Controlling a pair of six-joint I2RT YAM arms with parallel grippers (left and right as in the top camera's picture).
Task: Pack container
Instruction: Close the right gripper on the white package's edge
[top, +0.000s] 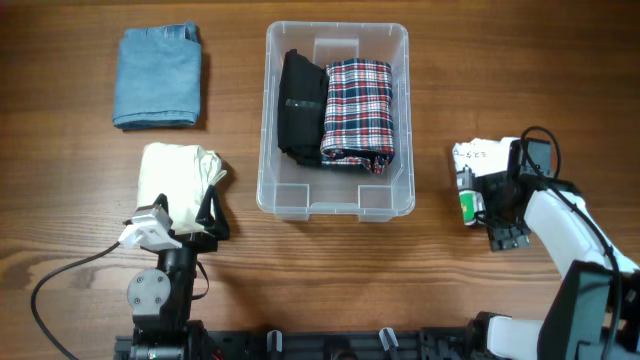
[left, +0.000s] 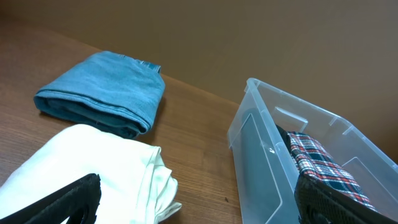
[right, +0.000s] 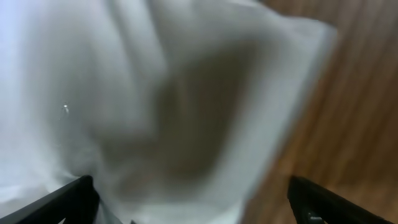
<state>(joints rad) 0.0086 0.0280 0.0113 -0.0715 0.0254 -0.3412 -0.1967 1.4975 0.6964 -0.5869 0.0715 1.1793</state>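
At table centre, container (top: 335, 200) holds black garment (top: 300, 105) & plaid shirt (top: 358, 110), so approx. 2 of 5 packed. Blue cloth (top: 158, 77), cream cloth (top: 175, 175) & white bundle (top: 485, 155) lie outside. Left gripper (left: 199, 208) & right gripper (right: 186, 205): jaws wide, nothing gripped.

Centred on the surface (top: 450, 60): container (top: 336, 203), holding left garment (top: 298, 105) and right garment (top: 358, 110) side by side, touching. Left of it, apart: back cloth (top: 158, 77), then front cloth (top: 178, 178) nearer the robot. Right of it, apart: bundle (top: 480, 155).
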